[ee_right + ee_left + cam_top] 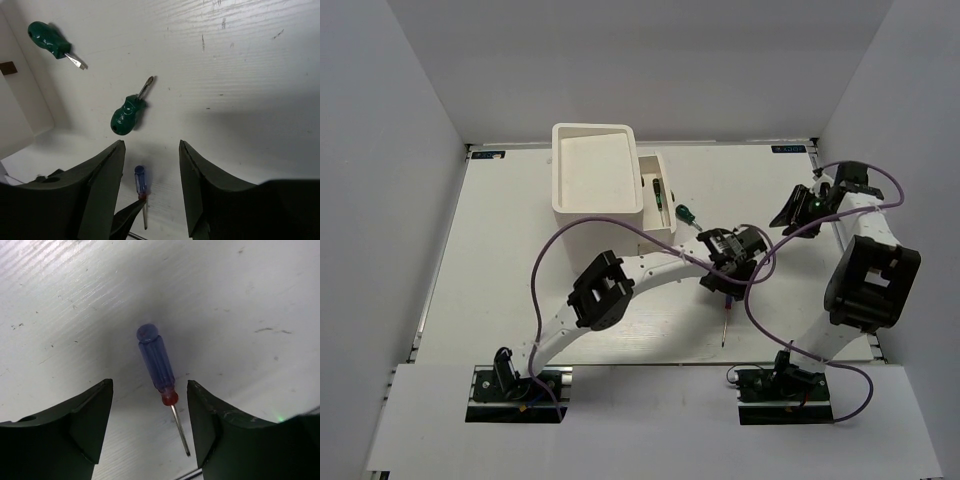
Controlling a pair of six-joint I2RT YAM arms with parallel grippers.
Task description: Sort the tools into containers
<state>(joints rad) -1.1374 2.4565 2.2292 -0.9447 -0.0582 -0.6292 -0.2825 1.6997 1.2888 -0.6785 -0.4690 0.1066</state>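
Left wrist view has the slim blue-handled screwdriver with a red collar (157, 362) lying flat on the white table (250, 300). Its collar and the top of its shaft sit between the fingers of the left gripper (150, 400). The jaws stand wide apart with nothing in them.

From above, this screwdriver lies well off to the near right of the narrow white plastic bin (660, 228). That bin sits against the right wall of the tall white rectangular plastic bin (595, 200) and has one small green-handled tool (660, 190) in it. Two stubby green screwdrivers lie on the table, one (50, 42) just beside the narrow bin and the other (127, 116) between it and the blue one. The right gripper (150, 155) hangs farther right of the narrow bin, spread open and empty.

I'd judge the step in hand is picking up the blue screwdriver. The next move calls for lowering the left gripper squarely and closing on the handle rather than the thin shaft. A round handle could roll out of a skewed pinch. After that comes the carry back to the narrow bin.
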